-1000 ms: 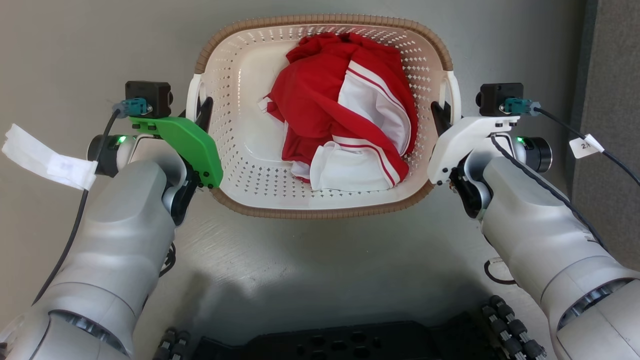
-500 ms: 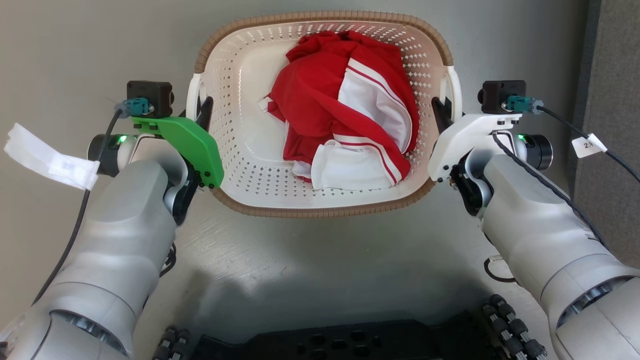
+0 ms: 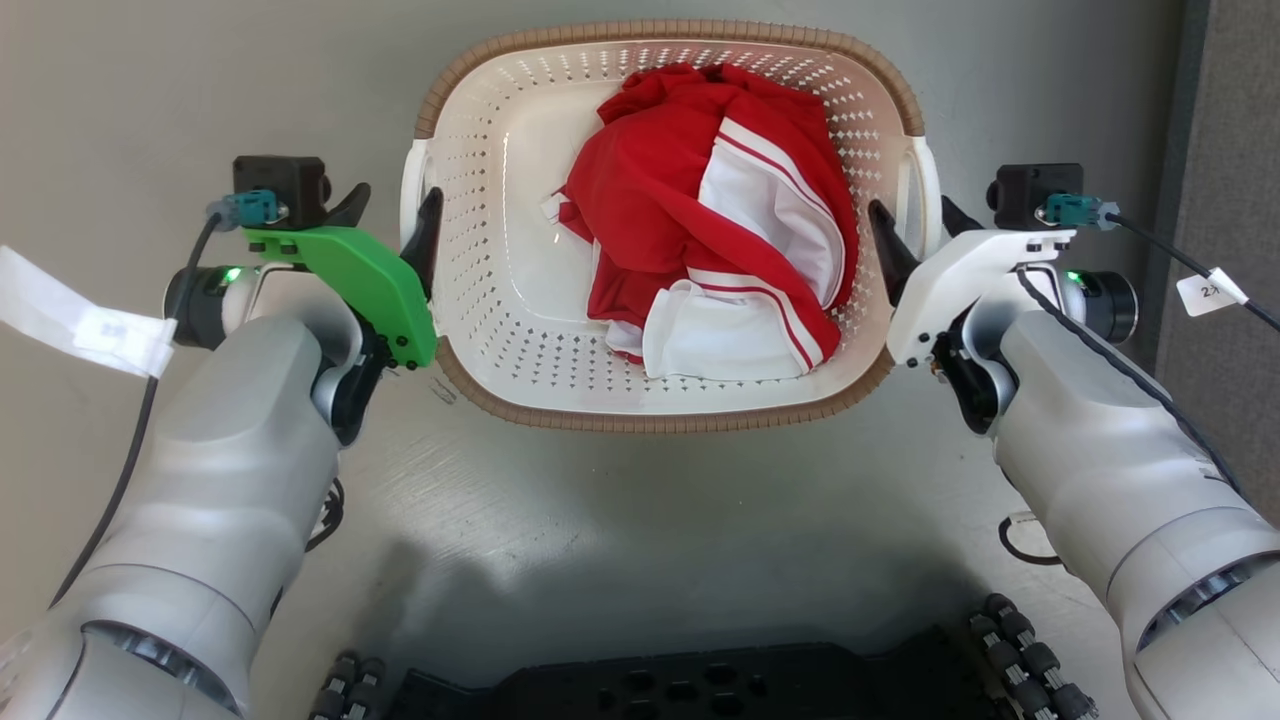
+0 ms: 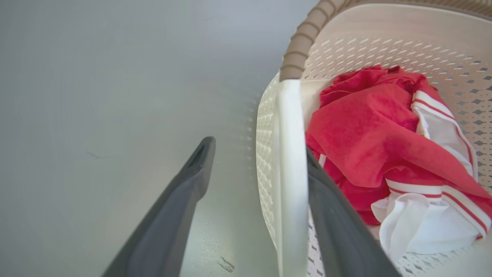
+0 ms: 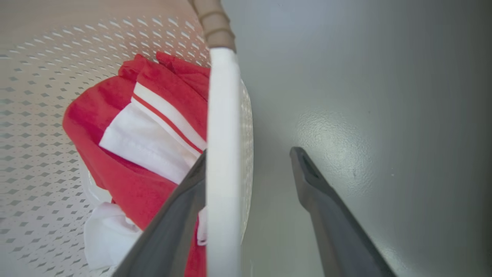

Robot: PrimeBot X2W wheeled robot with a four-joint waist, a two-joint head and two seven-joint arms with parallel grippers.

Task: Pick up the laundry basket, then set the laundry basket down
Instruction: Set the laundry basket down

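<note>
The laundry basket (image 3: 660, 425), cream with a brown rim, sits on the grey floor straight ahead with a red and white garment (image 3: 650, 200) inside. My left gripper (image 3: 390, 210) is open, its fingers standing either side of the basket's left loop handle (image 3: 409, 190). In the left wrist view that handle (image 4: 288, 154) lies against the inner finger, and the outer finger is well clear. My right gripper (image 3: 922, 225) is open too and straddles the right handle (image 3: 929, 190). In the right wrist view this handle (image 5: 223, 154) rests beside the inner finger.
A dark grey panel (image 3: 1240, 150) rises along the right edge. My black base (image 3: 680, 690) and its wheels fill the bottom. A white tag (image 3: 80, 320) hangs from the left arm's cable. Bare floor surrounds the basket.
Both grippers have gone from shut on the handles to open, the outer fingers swinging away from the basket. The basket has shifted slightly right in the picture.
</note>
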